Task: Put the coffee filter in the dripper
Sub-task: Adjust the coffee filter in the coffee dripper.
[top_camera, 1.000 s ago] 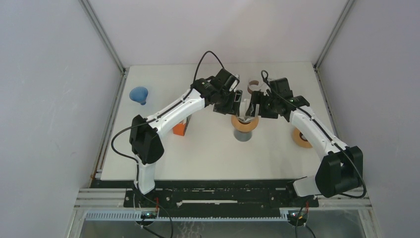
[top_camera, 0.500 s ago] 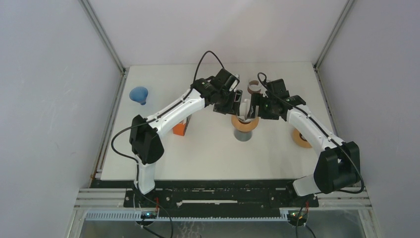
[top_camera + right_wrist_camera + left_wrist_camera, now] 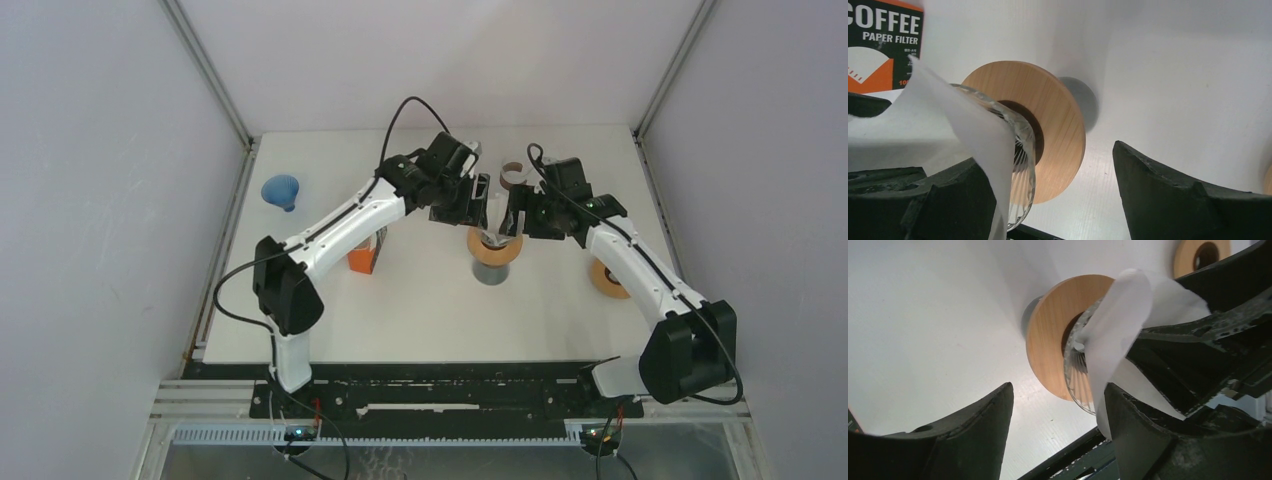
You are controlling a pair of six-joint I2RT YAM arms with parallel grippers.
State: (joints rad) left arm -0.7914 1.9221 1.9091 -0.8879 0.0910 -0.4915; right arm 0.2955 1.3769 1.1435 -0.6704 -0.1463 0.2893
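A glass dripper point(image 3: 493, 250) with a wooden collar point(image 3: 1053, 345) sits on a dark cup mid-table. The white coffee filter point(image 3: 492, 224) stands upright and folded in its mouth, part of it sticking above the rim. My left gripper point(image 3: 472, 205) is just left of it and open. In the left wrist view the filter point(image 3: 1118, 330) leans on the inner face of one finger point(image 3: 1138, 440), and the gap point(image 3: 1058, 390) holds nothing. My right gripper point(image 3: 514, 214) is open on the other side. There the filter point(image 3: 963, 120) brushes one finger point(image 3: 948, 200) beside the glass rim point(image 3: 1023, 145).
An orange-and-black paper filter box point(image 3: 364, 258) stands left of the dripper, under the left arm. A blue funnel-shaped object point(image 3: 282, 190) lies far left. A second wooden ring point(image 3: 607, 278) lies to the right, and a brown ring point(image 3: 512, 175) sits behind the grippers.
My left gripper has opened a little wider and risen slightly. The right gripper has barely shifted. The filter stays standing in the dripper.
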